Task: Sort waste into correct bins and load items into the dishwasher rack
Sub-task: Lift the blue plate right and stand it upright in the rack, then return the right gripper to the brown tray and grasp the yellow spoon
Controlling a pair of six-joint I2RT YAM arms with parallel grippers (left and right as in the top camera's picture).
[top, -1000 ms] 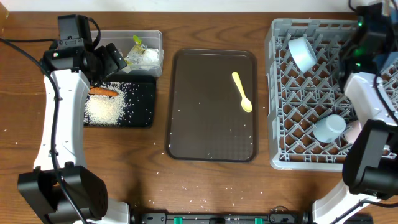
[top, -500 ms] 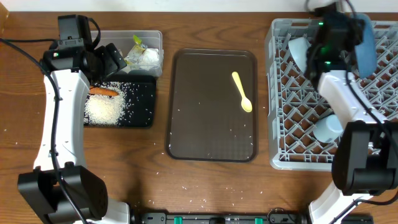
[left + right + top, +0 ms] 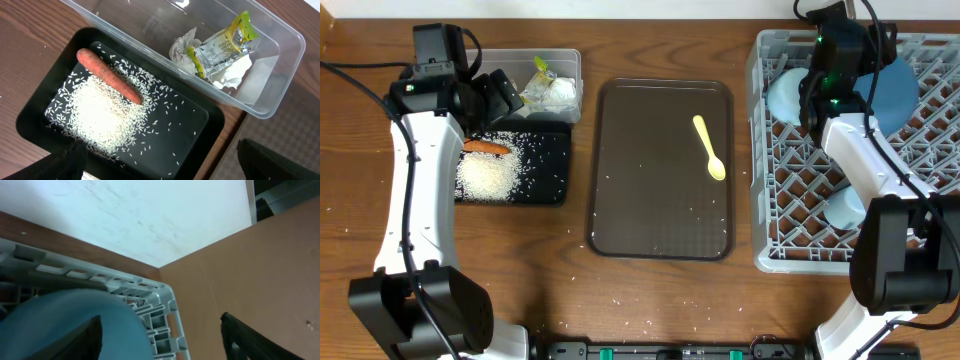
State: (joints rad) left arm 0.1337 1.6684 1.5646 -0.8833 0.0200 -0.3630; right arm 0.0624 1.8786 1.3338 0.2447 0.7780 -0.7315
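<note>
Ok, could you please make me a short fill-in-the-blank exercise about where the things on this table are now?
1. The yellow spoon lies on the ____ serving tray.
2. The carrot lies in the black tray among loose white ____.
3. The wrapper and the tissue are inside the ____ tub.
4. The grey rack holds a white bowl and a dark-____ dish.

Missing words: brown; rice; clear; blue.

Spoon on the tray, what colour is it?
The spoon is yellow, seen best in the overhead view.
</note>
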